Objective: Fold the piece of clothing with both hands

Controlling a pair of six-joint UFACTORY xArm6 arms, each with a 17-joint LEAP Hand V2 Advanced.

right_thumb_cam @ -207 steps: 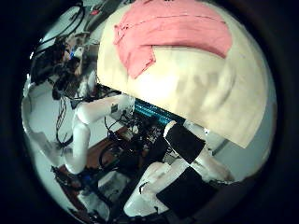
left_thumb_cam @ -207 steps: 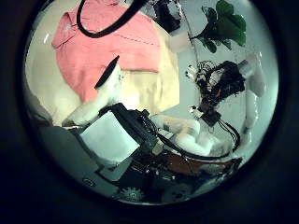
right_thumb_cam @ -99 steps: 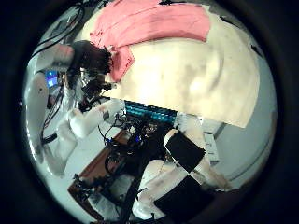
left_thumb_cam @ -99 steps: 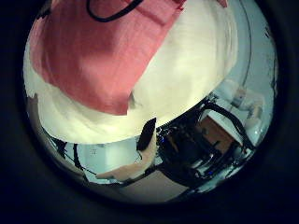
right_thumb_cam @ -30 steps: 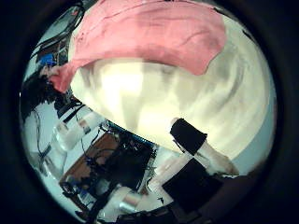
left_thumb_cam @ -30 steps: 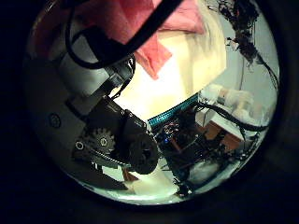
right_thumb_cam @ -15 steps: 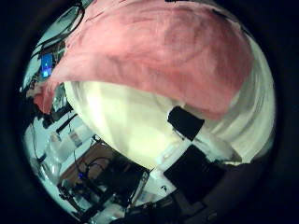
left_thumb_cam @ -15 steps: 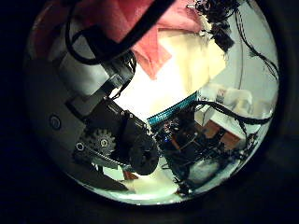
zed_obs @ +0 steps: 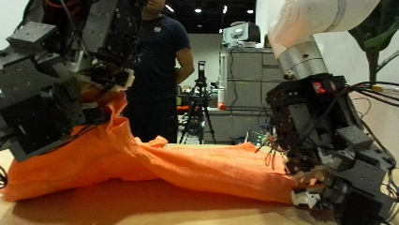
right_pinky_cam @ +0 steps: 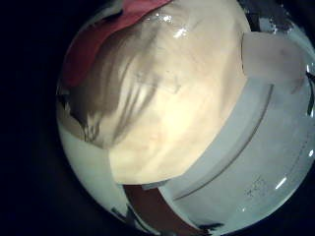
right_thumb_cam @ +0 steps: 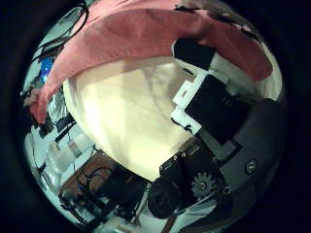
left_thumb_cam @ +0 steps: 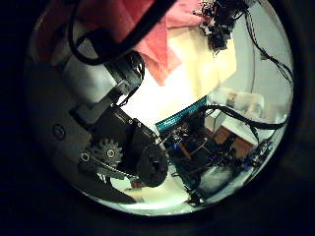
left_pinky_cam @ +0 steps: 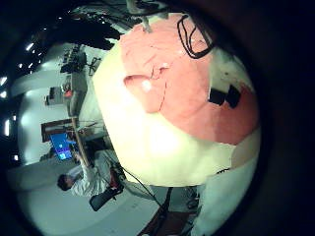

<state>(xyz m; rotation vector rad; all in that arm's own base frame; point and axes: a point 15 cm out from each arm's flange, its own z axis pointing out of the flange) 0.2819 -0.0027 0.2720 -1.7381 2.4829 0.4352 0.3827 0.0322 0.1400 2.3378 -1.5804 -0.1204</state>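
Orange garment (zed_obs: 162, 161) — left hand (zed_obs: 87, 80) lifts one end.

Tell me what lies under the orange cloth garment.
The orange cloth garment rests on the pale tabletop. The left hand lifts one end clear of it. Anything beneath the flat part is covered.

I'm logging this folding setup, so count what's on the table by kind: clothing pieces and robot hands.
Orange cloth garment: 1
Black and white robot hands: 2, the left hand lifting one end of the garment, the right hand low at its other end
Total: 3
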